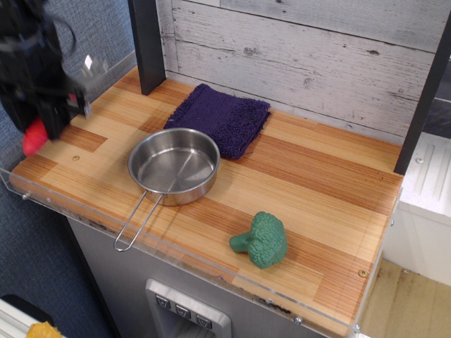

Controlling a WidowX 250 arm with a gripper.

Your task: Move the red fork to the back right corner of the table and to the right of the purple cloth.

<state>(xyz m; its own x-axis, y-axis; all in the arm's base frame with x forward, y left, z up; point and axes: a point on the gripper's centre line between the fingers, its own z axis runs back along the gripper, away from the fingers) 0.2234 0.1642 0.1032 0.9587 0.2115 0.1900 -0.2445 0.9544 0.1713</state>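
My gripper [44,121] is at the far left, lifted above the table's [303,190] left end and blurred by motion. It is shut on the red fork: the red handle [32,137] sticks out below the fingers and the silver tines [91,65] show above. The purple cloth [220,117] lies flat at the back of the table, left of centre, touching the back rim of the steel pan. The back right corner of the table lies far from the gripper.
A steel pan [173,166] with a long wire handle sits in front of the cloth. A green toy broccoli [262,239] lies near the front edge. A dark post [146,44] stands at the back left, another [421,98] at the back right. A clear rim [176,255] lines the front.
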